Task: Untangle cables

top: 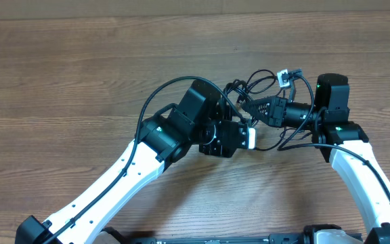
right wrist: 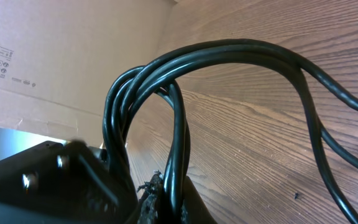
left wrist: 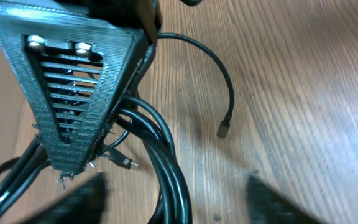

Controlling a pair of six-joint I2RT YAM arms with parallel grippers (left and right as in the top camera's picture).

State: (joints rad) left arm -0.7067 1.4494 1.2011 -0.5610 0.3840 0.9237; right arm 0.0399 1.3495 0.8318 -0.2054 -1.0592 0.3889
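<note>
Black cables [top: 257, 83] bunch at two o'clock from the centre of the table [top: 80, 68], one loop arching off the wood. The right gripper [top: 249, 107] reaches in from three o'clock with its arm folded low and its fingers pressed together on that loop, probably to anchor it. The left gripper [left wrist: 173, 202] is spread and empty. It hovers at the bundle's six o'clock, wrist tipped down, apparently choosing a strand near the loose plug [left wrist: 223, 129].

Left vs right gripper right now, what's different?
Left gripper is open, fingers wide apart, clamping nothing; right gripper is shut on the cables. Overhead, the left gripper lies lower in the picture than the right gripper. Both are at the cables.
</note>
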